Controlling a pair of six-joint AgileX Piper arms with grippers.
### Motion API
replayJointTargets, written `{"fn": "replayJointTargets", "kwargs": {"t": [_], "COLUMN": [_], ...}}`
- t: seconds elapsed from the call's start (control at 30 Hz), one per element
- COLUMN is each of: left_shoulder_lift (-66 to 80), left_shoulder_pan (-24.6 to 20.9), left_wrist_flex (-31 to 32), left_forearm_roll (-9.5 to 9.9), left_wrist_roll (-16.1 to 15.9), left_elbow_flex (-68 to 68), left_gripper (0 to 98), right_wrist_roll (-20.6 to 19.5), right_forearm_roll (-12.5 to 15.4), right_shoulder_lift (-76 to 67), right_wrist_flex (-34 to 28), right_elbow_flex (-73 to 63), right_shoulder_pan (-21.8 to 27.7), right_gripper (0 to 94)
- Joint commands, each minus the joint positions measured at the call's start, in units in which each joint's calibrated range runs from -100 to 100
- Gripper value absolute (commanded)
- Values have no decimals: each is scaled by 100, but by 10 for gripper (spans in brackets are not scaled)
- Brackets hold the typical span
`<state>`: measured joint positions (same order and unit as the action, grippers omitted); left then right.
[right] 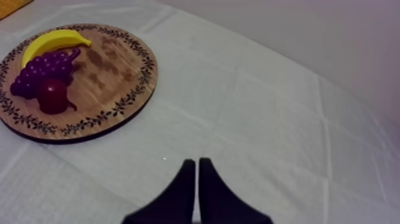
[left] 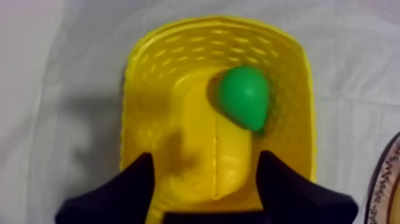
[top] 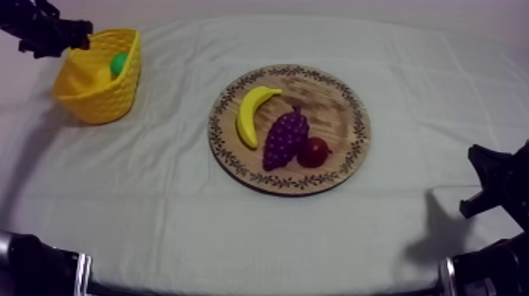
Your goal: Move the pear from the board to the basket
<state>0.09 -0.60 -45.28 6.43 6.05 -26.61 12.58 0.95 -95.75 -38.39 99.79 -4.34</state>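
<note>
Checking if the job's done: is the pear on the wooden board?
No, the pear lies inside the yellow basket, below the open left gripper.

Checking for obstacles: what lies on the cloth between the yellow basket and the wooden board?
Nothing. In the top view the cloth between the yellow basket and the wooden board is bare.

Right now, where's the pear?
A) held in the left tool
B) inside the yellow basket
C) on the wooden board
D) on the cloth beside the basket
B: the green pear lies inside the yellow basket, while the left tool is above the basket, open, with nothing between its fingers.
</note>
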Motion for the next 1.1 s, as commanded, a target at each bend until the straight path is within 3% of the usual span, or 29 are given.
{"fn": "replayJointTargets", "kwargs": {"t": [0.0,0.27,0.57,0.8,1.0,1.07], "left_shoulder_lift": [958,2881,5158,6996,8512,8919], "left_shoulder_pan": [-16,172,278,261,294,338], "left_wrist_flex": [68,158,221,287,705,760], "left_forearm_roll": [-41,-213,-342,-410,-471,-476], "left_wrist_roll": [-14,-67,-163,6,134,60], "left_elbow_flex": [-396,-1470,-3094,-4933,-6577,-6875], "left_gripper": [506,203,49,5,1,1], "right_wrist_roll": [0,0,0,0,0,0], "right_forearm_roll": [0,0,0,0,0,0], "right_shoulder_lift": [-1,-1,-1,-1,-1,-1], "right_wrist_flex": [0,0,0,0,0,0], "right_elbow_flex": [-1,-1,-1,-1,-1,-1], "right_shoulder_pan": [-2,-2,-2,-2,-2,-2], "right_gripper": [3,3,3,3,3,3]}}
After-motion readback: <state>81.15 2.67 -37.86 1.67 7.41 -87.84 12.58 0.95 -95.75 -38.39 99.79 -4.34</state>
